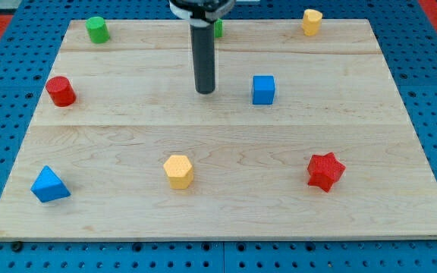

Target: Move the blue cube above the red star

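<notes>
The blue cube [263,89] sits on the wooden board right of centre, in the upper half. The red star [325,171] lies lower, toward the view's bottom right, well below and right of the cube. My tip [205,91] rests on the board to the left of the blue cube, about a cube's width and a half away, not touching it. The dark rod rises from the tip to the view's top edge.
A green cylinder [96,29] at top left, a green block [218,29] partly hidden behind the rod, a yellow block [312,21] at top right, a red cylinder [61,91] at left, a blue triangular block [49,185] at bottom left, a yellow hexagonal block [178,171] at bottom centre.
</notes>
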Controlling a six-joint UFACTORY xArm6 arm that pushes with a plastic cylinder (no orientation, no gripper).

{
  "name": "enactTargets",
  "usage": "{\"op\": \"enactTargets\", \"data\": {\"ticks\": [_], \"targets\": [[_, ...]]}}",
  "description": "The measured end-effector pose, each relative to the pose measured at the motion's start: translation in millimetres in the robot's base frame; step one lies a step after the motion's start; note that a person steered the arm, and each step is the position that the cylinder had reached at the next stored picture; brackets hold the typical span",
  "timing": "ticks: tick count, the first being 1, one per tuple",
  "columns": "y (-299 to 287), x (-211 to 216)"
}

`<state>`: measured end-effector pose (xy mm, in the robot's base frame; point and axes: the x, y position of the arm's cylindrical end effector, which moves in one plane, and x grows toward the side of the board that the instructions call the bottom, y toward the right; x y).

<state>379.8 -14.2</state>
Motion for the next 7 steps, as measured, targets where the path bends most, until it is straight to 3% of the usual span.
{"op": "enactTargets", "data": {"ticks": [2, 3, 6, 7], "targets": [[105, -24], [131, -19], [135, 49], [157, 35]]}}
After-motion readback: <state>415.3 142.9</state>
